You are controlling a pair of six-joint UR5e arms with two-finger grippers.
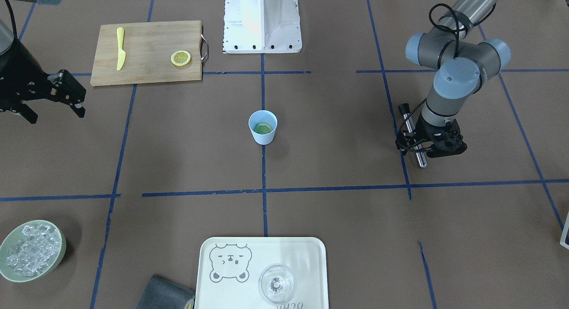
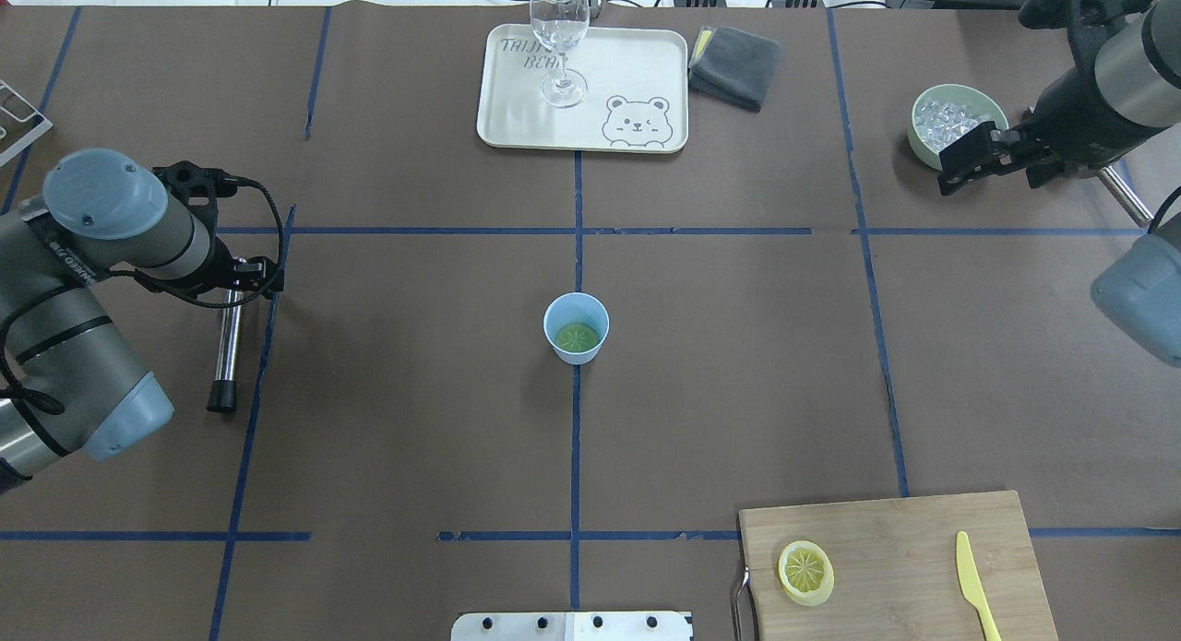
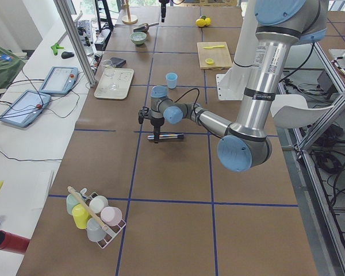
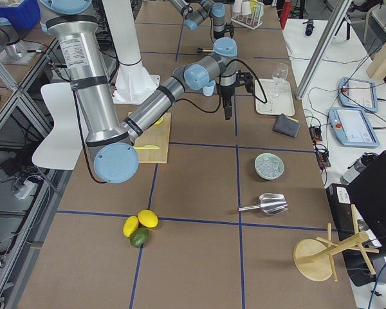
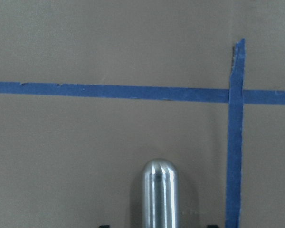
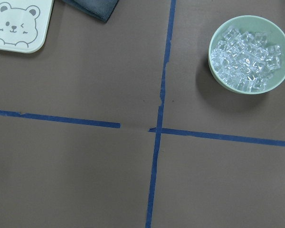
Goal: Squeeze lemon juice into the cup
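**Cup loaded, both arms standing off.** In the front-facing view we see the lemon (image 1: 262,128) lying flat in the bottom of the cup (image 1: 263,139), which stands upright at the table's centre. A second slice (image 1: 181,58) rests on the cutting board (image 1: 146,42), far and to the left. The right gripper (image 1: 55,112) hangs at the left edge with its jaws apart and empty. The left gripper (image 1: 429,148), to the right of the cup, sits low over a steel rod (image 1: 413,135) lying on the table. The wrist view suggests its jaws straddle the rod without clamping it. We judge the slice delivered. Any further pressing would call for closing on the rod, lifting it and carrying it over the cup's mouth.
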